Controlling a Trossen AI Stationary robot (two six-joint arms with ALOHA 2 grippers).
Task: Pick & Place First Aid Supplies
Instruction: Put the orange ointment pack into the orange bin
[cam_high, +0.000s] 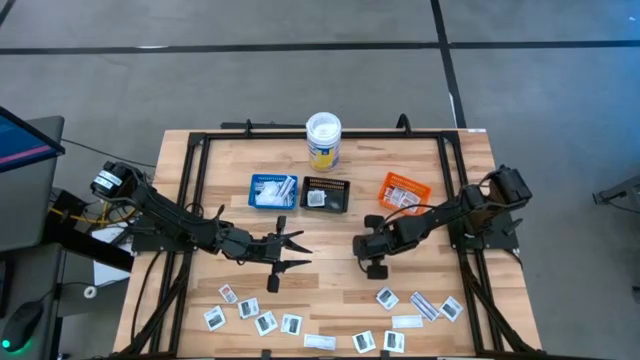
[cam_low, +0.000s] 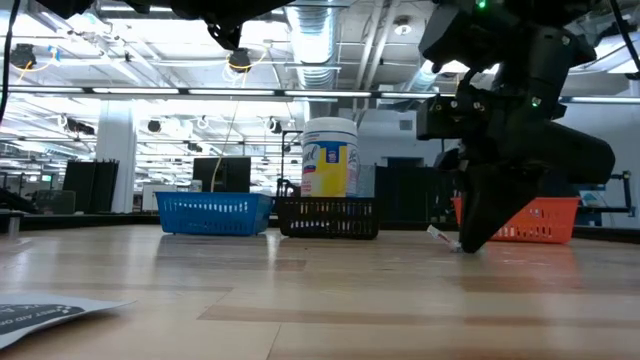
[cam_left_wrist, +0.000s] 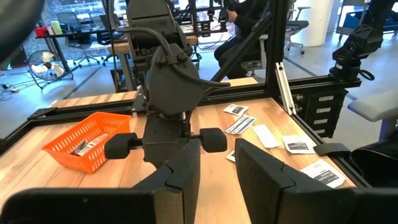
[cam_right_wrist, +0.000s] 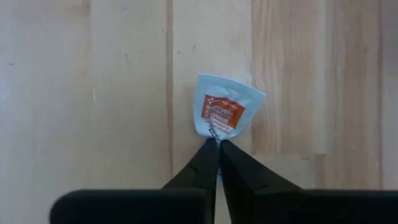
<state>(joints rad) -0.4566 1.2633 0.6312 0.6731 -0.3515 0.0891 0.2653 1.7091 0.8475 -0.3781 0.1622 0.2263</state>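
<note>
My right gripper (cam_right_wrist: 217, 144) is pinched shut on a packet (cam_right_wrist: 222, 112) (white, orange label) at centre frame, low over the table (cam_right_wrist: 74, 93), maybe touching it. The left gripper (cam_high: 292, 250) waits open, centre-left of the overhead frame. More packets (cam_high: 265, 322) lie along the bottom.
</note>
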